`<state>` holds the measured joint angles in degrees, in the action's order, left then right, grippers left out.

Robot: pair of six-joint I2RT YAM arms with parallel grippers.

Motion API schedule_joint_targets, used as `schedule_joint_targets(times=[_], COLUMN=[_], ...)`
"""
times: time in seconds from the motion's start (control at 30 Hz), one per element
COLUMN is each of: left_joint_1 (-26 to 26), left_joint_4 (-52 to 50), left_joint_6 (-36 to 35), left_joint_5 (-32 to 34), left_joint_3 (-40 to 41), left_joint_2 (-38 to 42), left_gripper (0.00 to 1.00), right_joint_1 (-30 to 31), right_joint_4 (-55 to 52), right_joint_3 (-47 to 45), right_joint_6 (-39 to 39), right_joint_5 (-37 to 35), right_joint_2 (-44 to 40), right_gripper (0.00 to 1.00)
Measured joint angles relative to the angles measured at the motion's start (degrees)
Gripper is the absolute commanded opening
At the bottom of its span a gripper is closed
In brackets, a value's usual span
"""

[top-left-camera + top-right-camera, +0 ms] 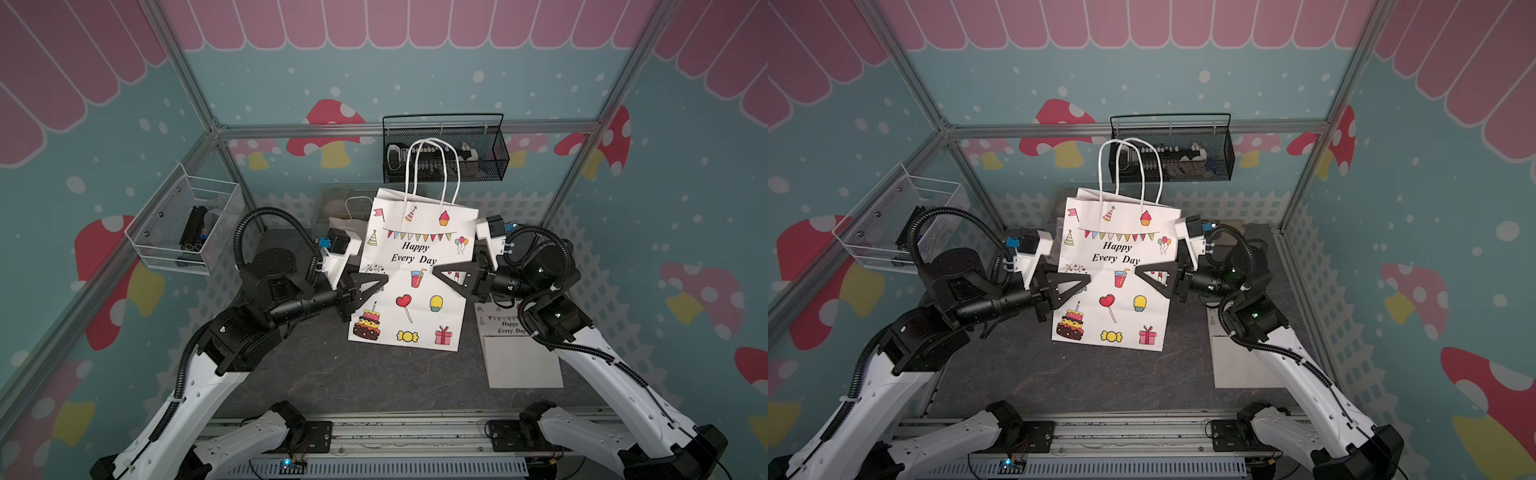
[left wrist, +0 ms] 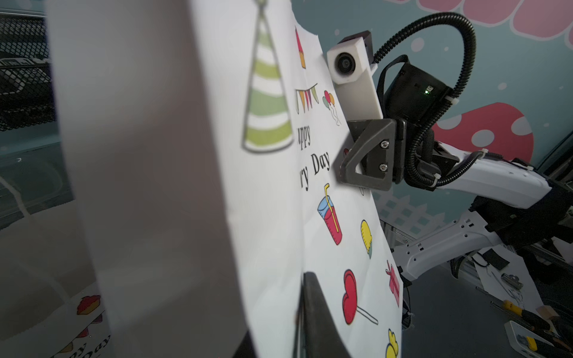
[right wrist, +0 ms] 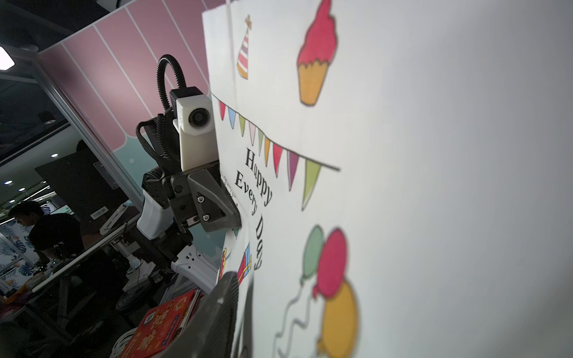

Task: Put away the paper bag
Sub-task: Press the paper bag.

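Note:
A white paper bag [image 1: 415, 266] [image 1: 1117, 266] printed "Happy Every Day" is held upright in the air above mid-table, handles up, slightly tilted. My left gripper [image 1: 384, 279] [image 1: 1088, 279] straddles its left front edge. In the left wrist view one finger [image 2: 316, 310] lies on the printed front panel [image 2: 269, 217], and the jaws stand a little apart with the panel between them. My right gripper [image 1: 434, 272] [image 1: 1137, 272] reaches over the bag's right front edge. In the right wrist view one finger [image 3: 223, 310] rests against the printed face [image 3: 310, 186]; the other finger is hidden behind the paper.
A black mesh basket [image 1: 444, 166] hangs on the back wall behind the handles. A white wire basket [image 1: 183, 232] hangs on the left wall. A flattened bag [image 1: 523, 357] lies on the table under my right arm. Another bag and a clear box [image 1: 345, 208] sit behind, left.

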<state>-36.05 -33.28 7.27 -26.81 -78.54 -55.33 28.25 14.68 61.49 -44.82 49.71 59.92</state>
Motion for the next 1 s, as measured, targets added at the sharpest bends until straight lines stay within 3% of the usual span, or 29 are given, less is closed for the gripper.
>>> schedule_joint_targets(times=[0.3, 0.5, 0.67, 0.8, 1.0], left_joint_1=[-0.1, -0.1, 0.0, 1.7, 13.7], left_joint_4=[6.5, 12.7, 15.8, 15.4, 9.0], left_joint_6=[2.8, 4.1, 4.5, 4.8, 5.9], left_joint_5=[6.0, 7.9, 9.6, 11.0, 7.1], left_joint_3=[1.1, -2.6, -0.9, 5.2, 6.4], left_joint_2=[-1.0, -6.3, -2.5, 6.9, 14.3], left_gripper=[0.64, 0.77, 0.81, 0.87, 0.93], right_joint_1=[-0.1, -2.1, -8.0, -12.5, -15.6], right_joint_4=[-8.5, -15.0, -21.6, -23.6, -24.7], right_joint_3=[3.4, 8.0, 9.4, 10.1, 13.6], right_joint_6=[5.4, 8.3, 10.2, 10.3, 10.5], right_joint_5=[-0.2, 2.9, 7.4, 12.0, 20.5], right_joint_2=[-0.4, -0.5, -1.7, -1.3, 2.8], right_gripper=[0.09, 0.0, 0.0, 0.0, 0.0])
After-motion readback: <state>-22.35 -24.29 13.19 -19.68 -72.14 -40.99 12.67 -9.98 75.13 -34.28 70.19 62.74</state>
